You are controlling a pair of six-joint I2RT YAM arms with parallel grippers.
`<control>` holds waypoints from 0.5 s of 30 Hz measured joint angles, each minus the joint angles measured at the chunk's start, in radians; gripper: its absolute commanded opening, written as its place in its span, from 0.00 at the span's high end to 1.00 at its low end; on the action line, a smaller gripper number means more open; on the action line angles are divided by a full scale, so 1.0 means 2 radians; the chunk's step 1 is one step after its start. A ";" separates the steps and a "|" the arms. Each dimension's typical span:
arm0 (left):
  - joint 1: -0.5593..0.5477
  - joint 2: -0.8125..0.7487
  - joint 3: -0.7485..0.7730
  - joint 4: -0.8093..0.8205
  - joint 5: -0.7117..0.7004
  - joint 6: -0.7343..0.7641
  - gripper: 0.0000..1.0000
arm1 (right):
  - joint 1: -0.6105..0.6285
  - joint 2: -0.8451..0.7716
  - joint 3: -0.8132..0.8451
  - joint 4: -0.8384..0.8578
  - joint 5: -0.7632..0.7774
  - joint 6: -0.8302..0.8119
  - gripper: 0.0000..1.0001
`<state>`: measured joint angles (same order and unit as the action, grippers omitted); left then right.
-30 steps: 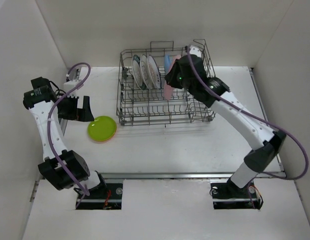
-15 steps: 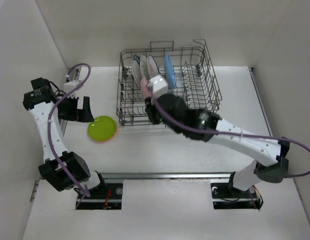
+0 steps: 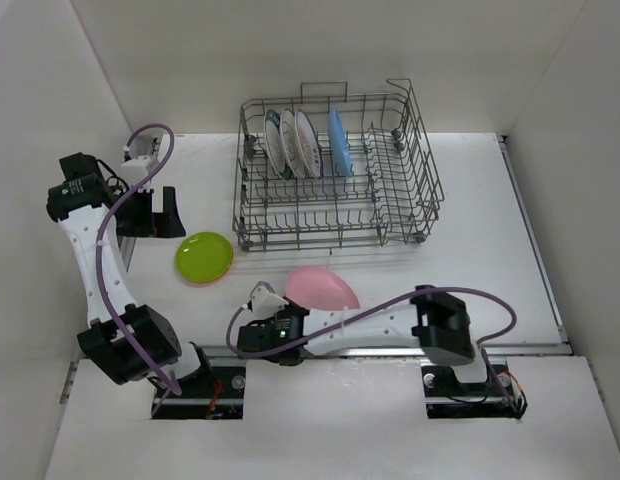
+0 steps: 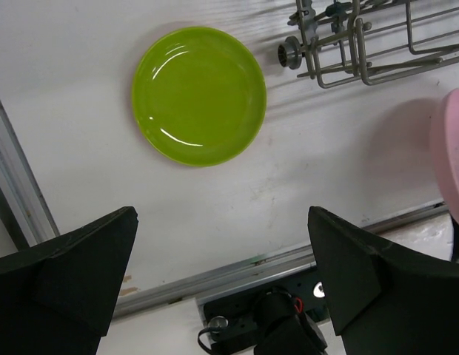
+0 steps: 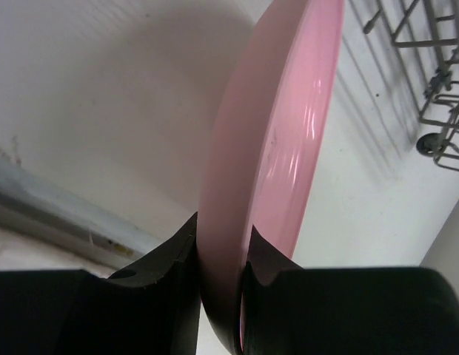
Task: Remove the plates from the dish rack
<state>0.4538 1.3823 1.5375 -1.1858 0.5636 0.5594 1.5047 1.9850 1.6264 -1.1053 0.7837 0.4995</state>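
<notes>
— What's nearest the bases?

— My right hand point(image 5: 218, 259), low over the front of the bench point(image 3: 460, 270), clenched on the rim of the pink plate point(image 3: 320, 288). On the wrist view the plate stands on edge, pinched between both fingers point(image 5: 163, 274). From above, it tilts up and away toward the rack. I cannot tell whether its far edge touches the bench.

— And further out?

— The lime-green plate point(image 3: 204, 255) lies flat on the bench, left of the pink one and apart from it. My left hand point(image 3: 158, 213) hangs just beyond it and further left, released, with nothing between its two fingertips.

— The rack?

— The dish rack point(image 3: 335, 232) sits at the back, mid-bench. Three white patterned plates point(image 3: 290, 142) stand on edge side by side in its rear-left tines. The light blue plate point(image 3: 337, 142) stands upright just right of them.
</notes>
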 measured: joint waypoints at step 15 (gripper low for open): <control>0.000 -0.011 -0.028 0.001 0.006 -0.006 0.00 | -0.063 0.059 0.027 0.034 -0.032 0.061 0.00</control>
<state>0.4538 1.3598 1.4815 -1.1843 0.5747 0.5465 1.3792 2.1033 1.6806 -1.0382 0.7193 0.6220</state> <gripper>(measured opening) 0.997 0.990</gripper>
